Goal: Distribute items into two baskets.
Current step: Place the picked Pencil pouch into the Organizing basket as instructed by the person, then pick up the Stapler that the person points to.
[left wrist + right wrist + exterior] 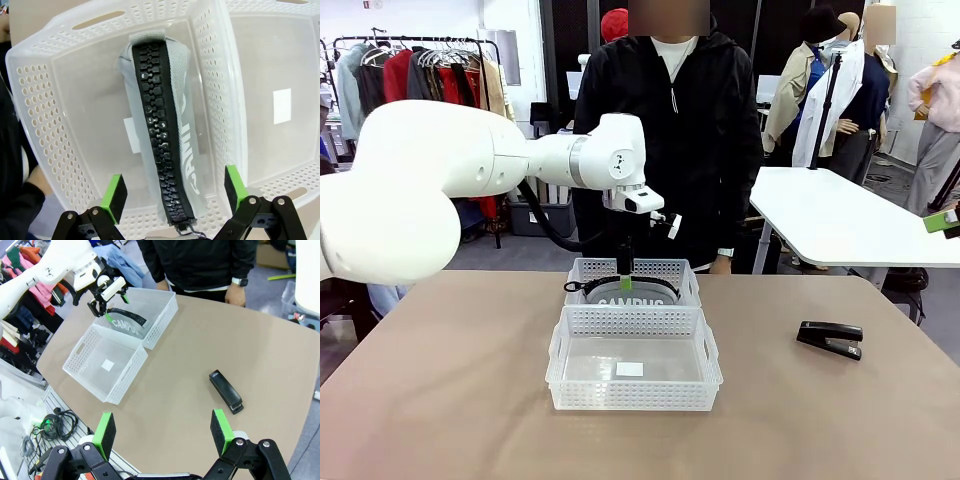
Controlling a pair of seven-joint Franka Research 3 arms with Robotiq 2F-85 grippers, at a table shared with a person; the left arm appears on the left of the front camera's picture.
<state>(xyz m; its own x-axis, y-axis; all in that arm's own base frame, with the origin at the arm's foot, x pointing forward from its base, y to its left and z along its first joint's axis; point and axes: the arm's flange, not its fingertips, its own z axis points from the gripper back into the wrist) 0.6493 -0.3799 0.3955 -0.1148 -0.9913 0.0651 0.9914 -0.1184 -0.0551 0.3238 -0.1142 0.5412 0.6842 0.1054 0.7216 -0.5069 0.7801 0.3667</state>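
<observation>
Two white, see-through plastic baskets with lattice walls stand in the middle of the bench, long sides together and rims meeting. The near basket (632,396) shows a small white label on its floor. The far basket (632,266), on the person's side, holds the grey pouch (176,95). The pouch rests on its edge along the basket, black zip upward, with the white "CAMPUS" lettering facing the near basket. The black stapler (830,338) lies closed and flat on the bench, well apart on the robot's right.
</observation>
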